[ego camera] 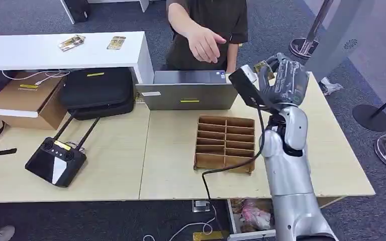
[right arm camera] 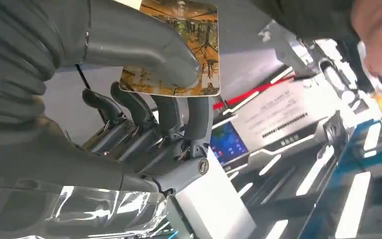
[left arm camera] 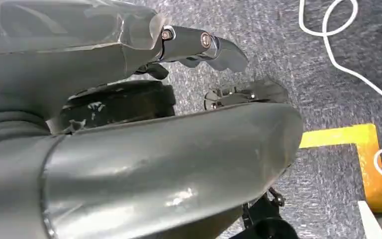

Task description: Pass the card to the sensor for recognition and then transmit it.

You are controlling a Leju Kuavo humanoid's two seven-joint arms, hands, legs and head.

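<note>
The right hand (ego camera: 283,80) is raised high over the far side of the counter (ego camera: 331,150), palm turned away toward the person, and pinches the card (right arm camera: 179,50) between its thick thumb and dark fingers (right arm camera: 169,114), the card's long axis lying across the fingers. The person's hand (ego camera: 204,44) reaches in just beyond and to the left of it, so the handover probably needs only a short push forward and leftward. The left hand (left arm camera: 199,45) hangs by the floor, holding nothing that I can see, though how far it is closed I cannot tell.
</note>
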